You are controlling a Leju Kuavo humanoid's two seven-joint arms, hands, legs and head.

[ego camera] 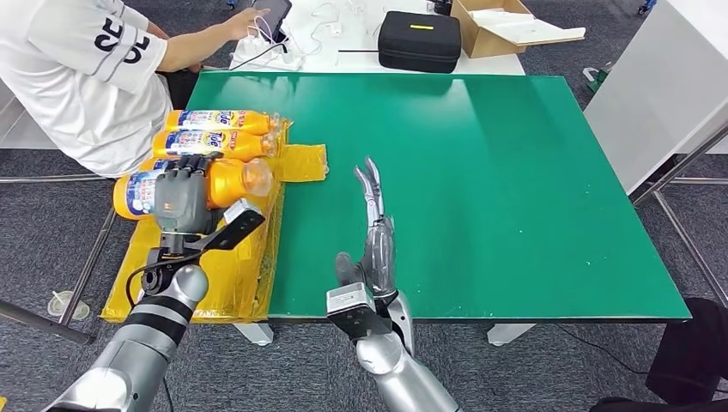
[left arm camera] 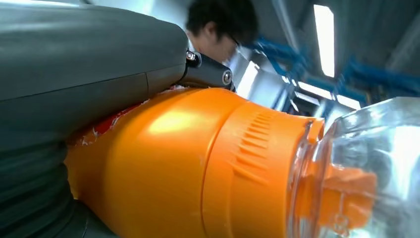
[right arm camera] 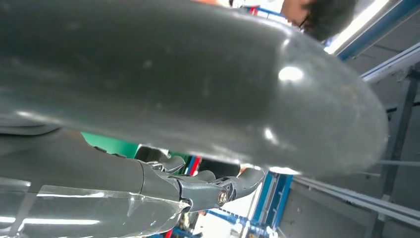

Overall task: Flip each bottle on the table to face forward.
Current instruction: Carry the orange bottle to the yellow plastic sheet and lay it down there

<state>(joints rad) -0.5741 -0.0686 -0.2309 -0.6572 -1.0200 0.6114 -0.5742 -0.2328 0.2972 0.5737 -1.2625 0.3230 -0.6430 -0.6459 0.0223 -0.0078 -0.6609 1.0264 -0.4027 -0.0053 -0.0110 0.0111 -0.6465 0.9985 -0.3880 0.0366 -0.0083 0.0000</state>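
Observation:
Four orange bottles with blue and white labels lie on their sides on yellow wrapping at the green table's (ego camera: 481, 172) left edge. My left hand (ego camera: 180, 199) grips the nearest bottle (ego camera: 227, 182) around its body; its clear cap points right. In the left wrist view that bottle (left arm camera: 198, 163) is close up, orange with a clear cap. The other three bottles (ego camera: 219, 121) (ego camera: 215, 143) lie behind it, side by side. My right hand (ego camera: 374, 225) is raised edge-on above the green surface, fingers stretched forward, holding nothing. My right hand's fingers (right arm camera: 208, 186) look straight in the right wrist view.
A person in a white shirt (ego camera: 77, 77) sits at the far left, a hand on a phone. A black case (ego camera: 419, 39) and a cardboard box (ego camera: 506, 26) stand on a white table behind. The yellow wrapping (ego camera: 232, 266) hangs over the left edge.

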